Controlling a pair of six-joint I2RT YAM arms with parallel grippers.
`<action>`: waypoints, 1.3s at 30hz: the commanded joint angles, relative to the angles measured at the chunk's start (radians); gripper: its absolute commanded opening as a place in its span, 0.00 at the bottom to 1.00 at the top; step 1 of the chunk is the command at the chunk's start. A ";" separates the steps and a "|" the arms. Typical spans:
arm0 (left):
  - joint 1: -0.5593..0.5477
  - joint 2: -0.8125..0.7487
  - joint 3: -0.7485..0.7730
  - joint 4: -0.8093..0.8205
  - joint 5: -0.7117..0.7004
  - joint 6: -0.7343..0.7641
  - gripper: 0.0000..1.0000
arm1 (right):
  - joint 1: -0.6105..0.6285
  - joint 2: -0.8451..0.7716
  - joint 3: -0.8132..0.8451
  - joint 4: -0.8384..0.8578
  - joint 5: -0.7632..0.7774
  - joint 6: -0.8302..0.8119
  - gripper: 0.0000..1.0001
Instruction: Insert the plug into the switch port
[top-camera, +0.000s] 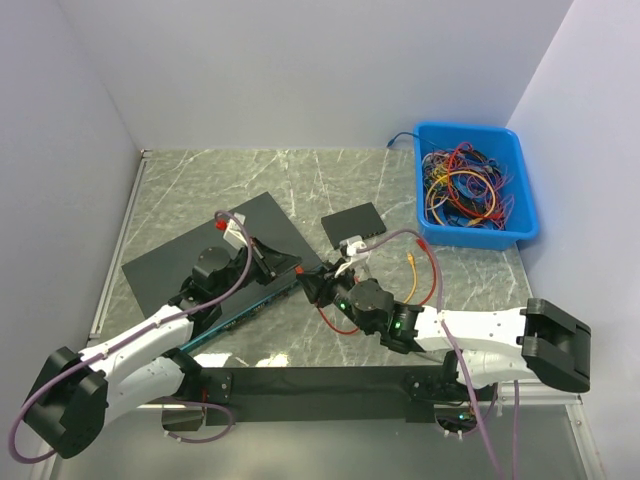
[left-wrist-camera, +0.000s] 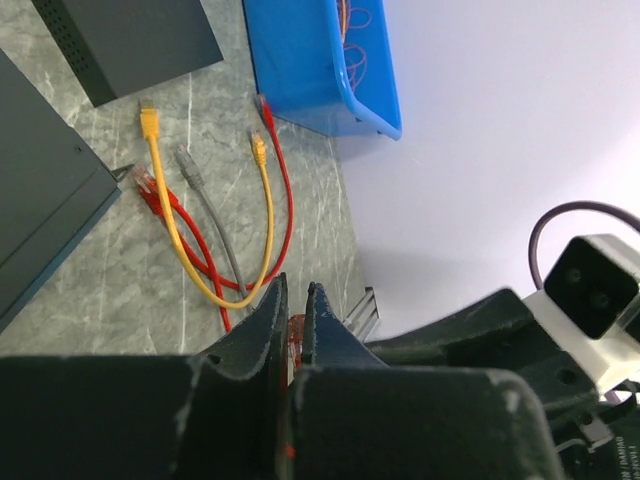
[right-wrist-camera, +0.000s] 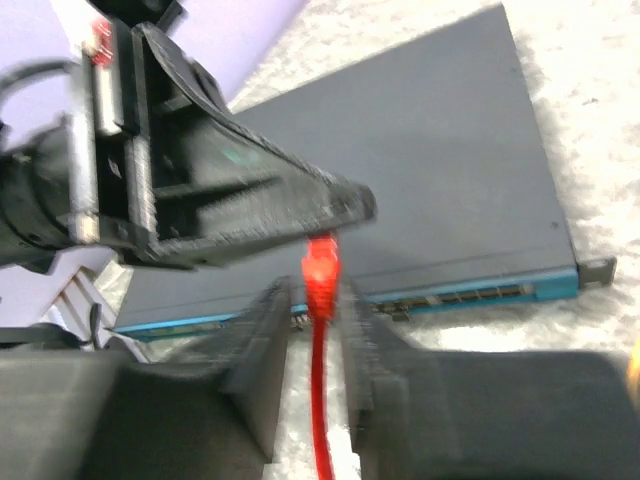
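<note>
Hanging in the air in the middle of the right wrist view, the red plug (right-wrist-camera: 320, 272) is not in the switch (right-wrist-camera: 430, 150) yet. The row of ports (right-wrist-camera: 460, 296) runs along the switch's blue front edge, just behind the plug and to its right.

The left gripper (left-wrist-camera: 293, 295) is squeezed almost closed with a bit of red between its fingers, so it seems to be pinching the plug's tip. The right gripper (right-wrist-camera: 312, 305) has a finger on each side of the red cable lower down. That picture is blurry, and I cannot tell if it is squeezing.

What is left is to line the plug up with a port and push it in. The left gripper hides the left part of the switch.
</note>
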 joint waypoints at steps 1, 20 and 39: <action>-0.020 -0.020 0.037 0.015 0.017 0.017 0.01 | 0.005 -0.056 0.067 0.004 0.003 -0.004 0.36; -0.026 -0.046 0.047 -0.029 -0.016 0.035 0.00 | 0.003 0.005 0.157 -0.204 0.044 0.030 0.37; -0.027 -0.043 0.047 -0.031 -0.021 0.038 0.00 | 0.005 0.032 0.162 -0.249 0.047 0.076 0.32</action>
